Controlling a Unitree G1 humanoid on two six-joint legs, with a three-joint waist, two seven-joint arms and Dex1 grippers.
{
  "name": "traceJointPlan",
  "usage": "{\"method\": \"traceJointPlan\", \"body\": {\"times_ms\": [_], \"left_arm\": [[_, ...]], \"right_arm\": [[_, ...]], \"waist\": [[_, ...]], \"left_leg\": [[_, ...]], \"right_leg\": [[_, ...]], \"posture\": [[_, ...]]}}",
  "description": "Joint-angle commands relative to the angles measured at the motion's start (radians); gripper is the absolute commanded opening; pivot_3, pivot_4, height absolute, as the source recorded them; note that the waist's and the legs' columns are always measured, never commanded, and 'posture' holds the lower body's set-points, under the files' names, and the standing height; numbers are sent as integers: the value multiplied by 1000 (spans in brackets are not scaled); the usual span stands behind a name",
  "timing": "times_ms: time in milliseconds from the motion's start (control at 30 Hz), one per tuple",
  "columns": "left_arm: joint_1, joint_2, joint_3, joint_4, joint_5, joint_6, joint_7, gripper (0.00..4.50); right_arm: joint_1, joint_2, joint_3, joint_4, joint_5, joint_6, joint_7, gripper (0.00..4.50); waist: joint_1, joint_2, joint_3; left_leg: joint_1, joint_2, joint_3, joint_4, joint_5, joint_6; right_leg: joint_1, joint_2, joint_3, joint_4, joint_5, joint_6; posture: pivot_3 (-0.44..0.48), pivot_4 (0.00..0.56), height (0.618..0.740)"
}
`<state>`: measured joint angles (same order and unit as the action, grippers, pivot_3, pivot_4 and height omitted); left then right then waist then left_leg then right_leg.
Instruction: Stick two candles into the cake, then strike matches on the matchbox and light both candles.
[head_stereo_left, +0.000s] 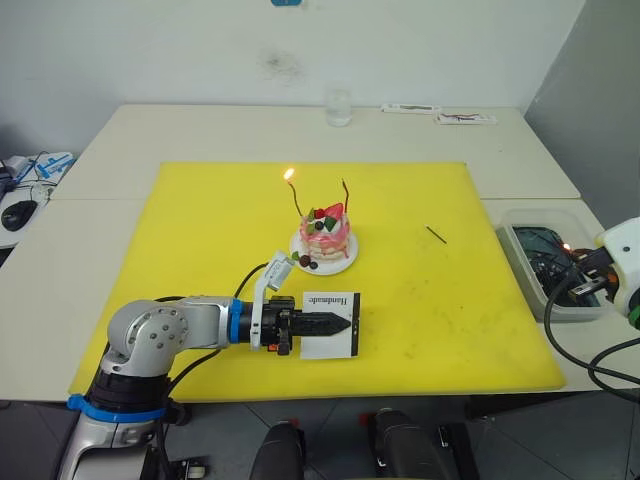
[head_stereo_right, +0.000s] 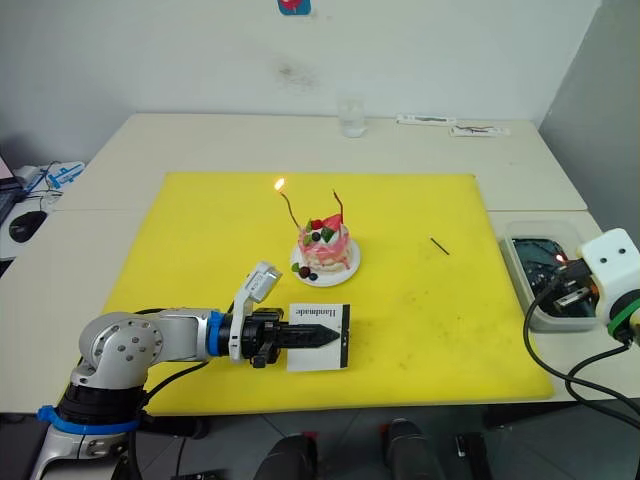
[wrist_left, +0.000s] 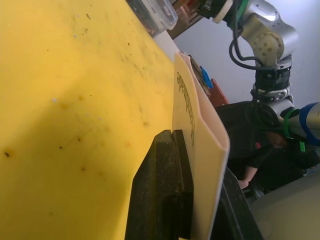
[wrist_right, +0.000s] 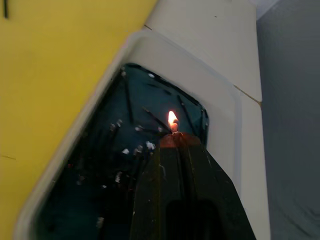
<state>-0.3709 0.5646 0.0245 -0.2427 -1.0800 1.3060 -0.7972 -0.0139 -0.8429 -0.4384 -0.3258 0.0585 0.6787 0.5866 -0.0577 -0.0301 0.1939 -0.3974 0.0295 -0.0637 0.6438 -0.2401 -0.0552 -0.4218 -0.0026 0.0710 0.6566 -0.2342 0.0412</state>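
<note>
The cake (head_stereo_left: 325, 238) sits mid-mat with both candles (head_stereo_left: 293, 192) standing in it, one lit. Just in front of the cake, the left gripper (head_stereo_left: 335, 324) is clamped on the matchbox (head_stereo_left: 330, 326). Well right of the cake, the right gripper (wrist_right: 175, 136) pinches a burning match (wrist_right: 173, 123) over a water-filled tray (wrist_right: 150, 55).

Head views: bright, even diffuse light, soft short shadows under the left gripper (head_stereo_left: 335, 324) and cake (head_stereo_left: 324, 236). Candle flame (head_stereo_left: 289, 174) blown out to a white-yellow spot. Left wrist view: near fingers (wrist_left: 160, 200) dim and soft, matchbox (wrist_left: 200, 130) edge slightly blurred. Right wrist view: dark tray (wrist_right: 125, 165) interior, match flame (wrist_right: 172, 119) overexposed, near fingers blurred.
</note>
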Motion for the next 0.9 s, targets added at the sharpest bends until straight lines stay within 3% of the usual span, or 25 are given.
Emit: {"method": "traceJointPlan", "body": {"times_ms": [33, 200, 433, 700, 900], "left_arm": [[-8, -12, -6, -22, -14, -5, -1, 0], [-11, -29, -9, -16, -8, -6, 8, 0], [-6, -29, -6, -6, -3, -15, 11, 0], [-1, -35, -2, -7, -6, -20, 20, 0], [-8, -37, 2, -5, -6, -21, 23, 0]], "right_arm": [[-55, -4, -3, 60, -17, -66, -48, 425], [-122, -8, 25, 156, -35, -169, -92, 2103], [-113, -14, -2, 101, -25, -209, -84, 4471], [-120, 30, 30, -128, 173, -112, 35, 4471], [-191, 165, 197, -89, 210, -95, 0, 4471]], "waist": [[0, 0, 0], [1, 0, 0], [2, 0, 0], [1, 0, 0], [1, 1, 0]], "left_leg": [[0, 0, 0, 0, 0, 0], [0, 0, 1, 0, 0, 0], [-1, 0, 1, -1, 0, 0], [0, 0, 0, 0, 0, 0], [0, 0, 0, 0, 0, 0]], "right_leg": [[0, 0, 0, 0, 0, 0], [0, 0, 1, 0, 0, 1], [0, 0, 1, 0, 0, 0], [0, 0, 1, 1, 0, 1], [0, 0, 1, 1, 1, 1]], "posture": [[0, 150, 740], [0, 150, 740], [0, 150, 740], [0, 150, 740], [0, 150, 740]]}}
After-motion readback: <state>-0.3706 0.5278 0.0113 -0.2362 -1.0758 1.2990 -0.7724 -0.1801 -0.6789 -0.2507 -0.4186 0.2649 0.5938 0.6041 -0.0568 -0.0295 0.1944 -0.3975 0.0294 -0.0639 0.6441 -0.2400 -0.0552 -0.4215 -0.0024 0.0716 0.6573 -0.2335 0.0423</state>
